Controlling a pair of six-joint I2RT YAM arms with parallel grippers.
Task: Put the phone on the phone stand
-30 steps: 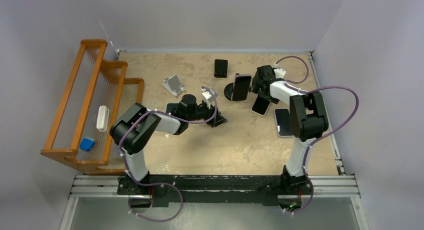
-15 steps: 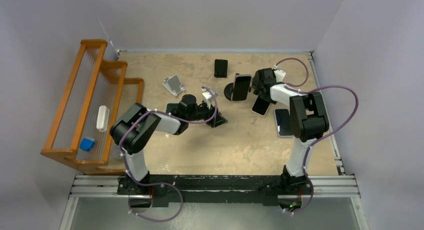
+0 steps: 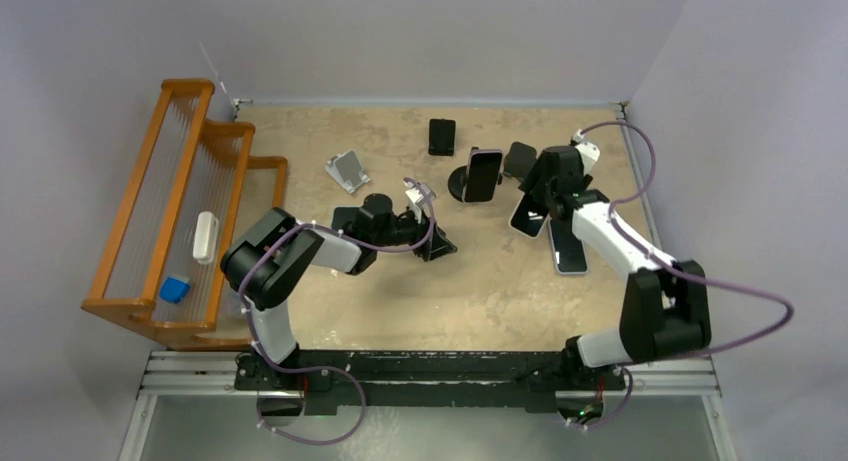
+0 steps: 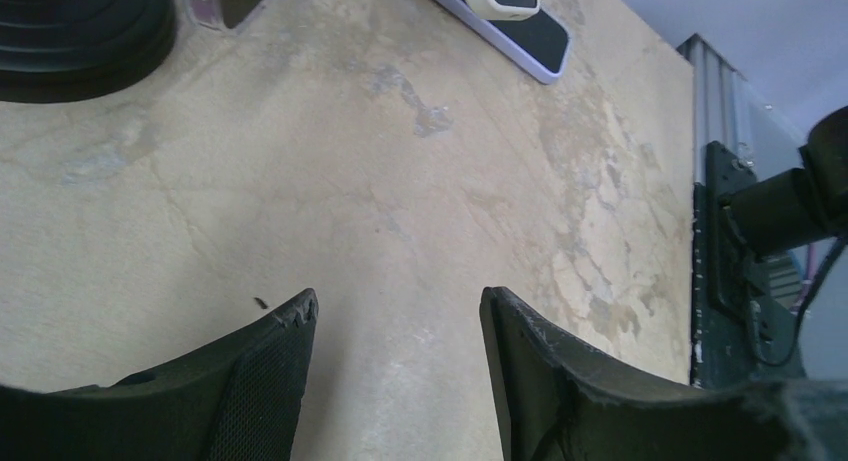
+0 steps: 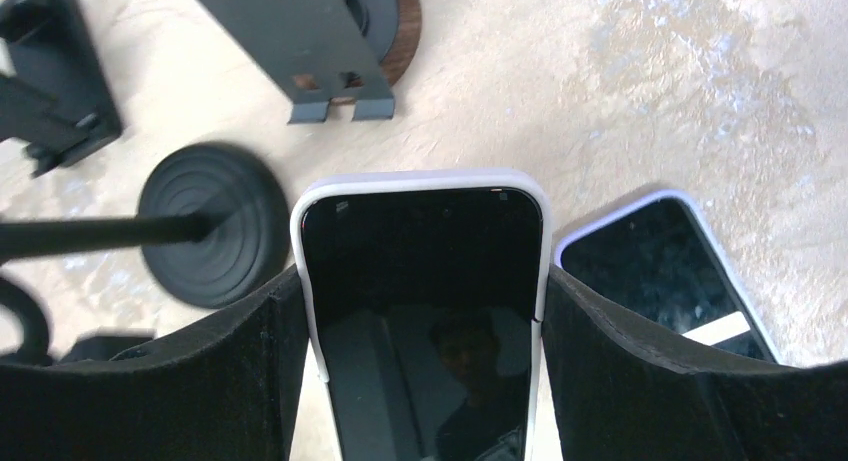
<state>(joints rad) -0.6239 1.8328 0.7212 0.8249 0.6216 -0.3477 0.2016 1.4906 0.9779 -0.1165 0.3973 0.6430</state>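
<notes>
Listing L to R across the beige stone-look tabletop (image 3: 480,281):

1. Orange wooden slatted rack (image 3: 190,131), far L; not in play.
2. Small silver folding stand (image 3: 346,170), empty.
3. Left gripper (image 4: 398,311): black fingers spread, nothing betw. them, low over bare table.
4. Small black clamp-type stand (image 3: 441,136), back centre, empty.
5. Black pole stand on ridged disc base (image 5: 205,236); carries a lavender-edged phone (image 3: 482,174).
6. Black plate stand on round wooden base (image 5: 310,31), empty, slotted lip at its lower edge. Prob. the target.
7. Right gripper (image 5: 420,301): pinching white-cased dark-screen phone (image 5: 420,261) by its long edges. Phone is tilted, appears lifted off table, just R of pole stand, near plate stand.
8. Lavender-cased phone (image 3: 567,246), flat on table, beside the held one.

Step in hand: carry to stand. To do it well:
- Hold both edges square.
- Line phone's lower end w/ the lip, then lean it back onto the plate.
- Set down gently; let go only once it rests.
- Steer clear of pole stand & its phone.
</notes>
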